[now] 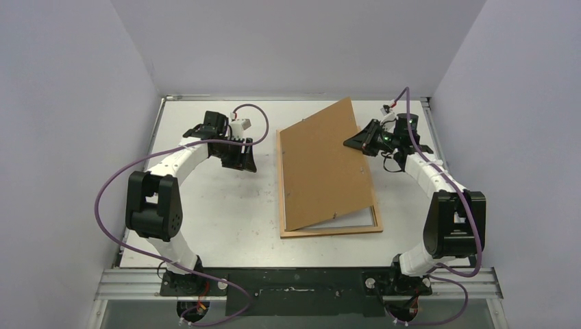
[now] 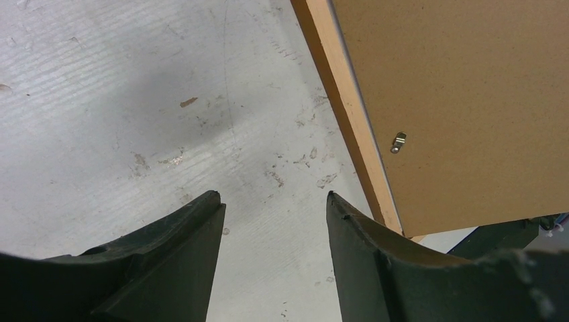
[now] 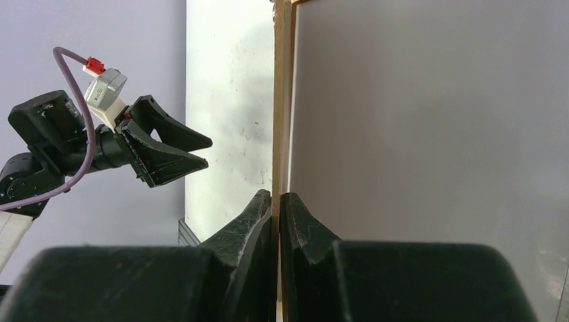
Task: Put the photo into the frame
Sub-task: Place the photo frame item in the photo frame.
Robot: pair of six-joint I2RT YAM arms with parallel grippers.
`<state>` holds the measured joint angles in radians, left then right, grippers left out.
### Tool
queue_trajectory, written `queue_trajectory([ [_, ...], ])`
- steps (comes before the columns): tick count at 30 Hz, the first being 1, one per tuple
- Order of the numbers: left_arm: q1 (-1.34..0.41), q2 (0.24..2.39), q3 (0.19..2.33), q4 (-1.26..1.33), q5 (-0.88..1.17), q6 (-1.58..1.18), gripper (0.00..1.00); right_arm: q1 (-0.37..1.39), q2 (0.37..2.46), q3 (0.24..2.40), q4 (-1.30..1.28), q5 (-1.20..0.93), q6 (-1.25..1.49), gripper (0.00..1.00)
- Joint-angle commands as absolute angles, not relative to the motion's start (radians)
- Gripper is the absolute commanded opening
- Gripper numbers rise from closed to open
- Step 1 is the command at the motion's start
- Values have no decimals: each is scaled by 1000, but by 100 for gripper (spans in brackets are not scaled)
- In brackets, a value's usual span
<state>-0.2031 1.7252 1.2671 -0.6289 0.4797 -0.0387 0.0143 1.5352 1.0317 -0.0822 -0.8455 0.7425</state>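
2 arms flank the frame (image 1: 329, 232), which lies flat with its long axis running away from their bases. From above, the right gripper (image 1: 353, 142) is clenched on the backing board (image 1: 322, 164), tilting it up off the frame's right side; the left gripper (image 1: 245, 164) hangs released just left of the frame. Its wrist view shows parted fingers over bare table (image 2: 134, 100) beside the frame's left rail. The right wrist view shows jaws pinched on the board's edge. The photo I cannot pick out; the gap it must enter opens on the frame's right, nearer the right arm, I reckon
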Motion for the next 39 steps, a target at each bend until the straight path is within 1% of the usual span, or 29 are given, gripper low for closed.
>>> queue_trajectory([
  [1, -199, 1675, 1278, -630, 476, -15, 55, 14, 1535, 1036, 34, -891, 778, 5],
  [15, -199, 1677, 1282, -635, 482, -11, 54, 15, 1547, 990, 23, -884, 758, 5],
  [27, -199, 1676, 1284, -640, 485, -7, 54, 12, 1580, 995, 3, -873, 713, 5],
  [39, -199, 1676, 1281, -640, 488, -8, 54, 12, 1587, 974, -100, -805, 610, 5],
])
